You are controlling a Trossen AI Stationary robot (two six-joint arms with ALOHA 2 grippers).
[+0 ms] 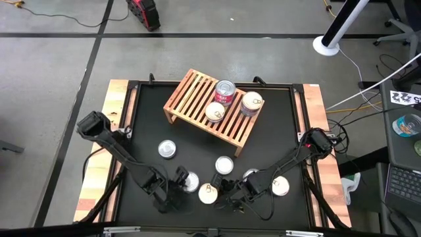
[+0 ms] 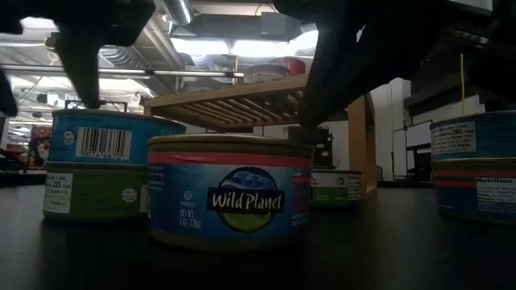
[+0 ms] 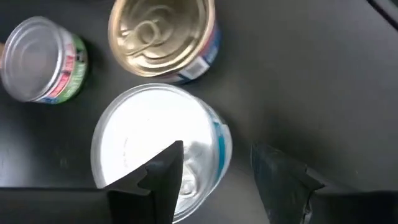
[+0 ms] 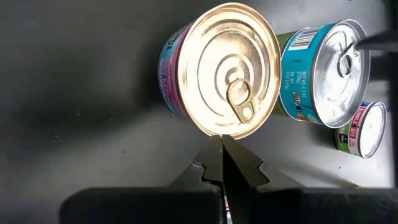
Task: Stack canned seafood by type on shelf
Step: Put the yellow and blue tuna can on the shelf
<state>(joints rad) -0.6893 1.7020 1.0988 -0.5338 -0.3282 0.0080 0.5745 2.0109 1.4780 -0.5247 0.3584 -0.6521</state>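
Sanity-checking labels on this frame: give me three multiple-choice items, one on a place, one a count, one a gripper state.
1. The shelf sits:
A) at the far side of the mat
B) between the grippers
C) off the table

2. Number of can tops on the shelf:
A) one
B) six
C) three

3. The right gripper is:
A) wide open
B) shut, holding nothing
C) gripping a can

Answers:
1 A, the high view shows it beyond the loose cans.
2 C, three lids show on the slats.
3 B, it is closed just short of the gold-lidded can.
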